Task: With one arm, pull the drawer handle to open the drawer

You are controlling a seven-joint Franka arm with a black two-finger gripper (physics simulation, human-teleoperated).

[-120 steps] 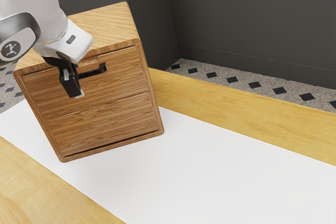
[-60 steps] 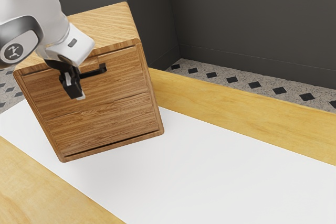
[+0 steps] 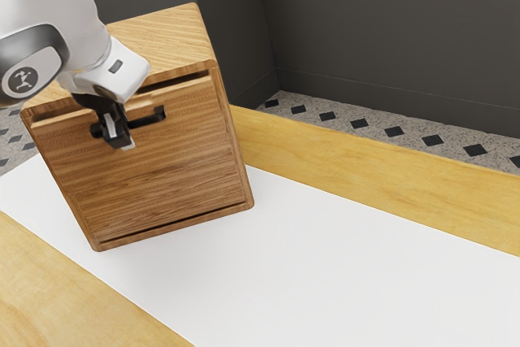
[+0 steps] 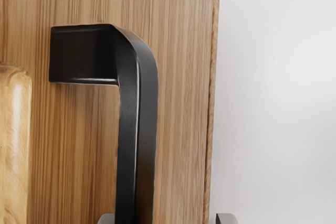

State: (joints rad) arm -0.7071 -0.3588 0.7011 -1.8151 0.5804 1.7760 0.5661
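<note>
A wooden cabinet stands on the white tabletop at the exterior view's left. Its upper drawer front carries a black bar handle and stands slightly out, with a dark gap along its top edge. My gripper sits at the handle's left end, coming down from above. In the wrist view the handle runs straight down between my fingertips, against the wood of the drawer front. One fingertip lies next to the bar and the other stands well apart, so the gripper is open around it.
The white table surface spreads to the exterior view's right of the cabinet, bordered by wooden strips. A dark wall and a tiled floor lie behind. In the wrist view, white tabletop shows beside the drawer's edge.
The upper drawer front has slid a little out of the cabinet, opening a gap at its top. My gripper has shifted slightly with the handle.
</note>
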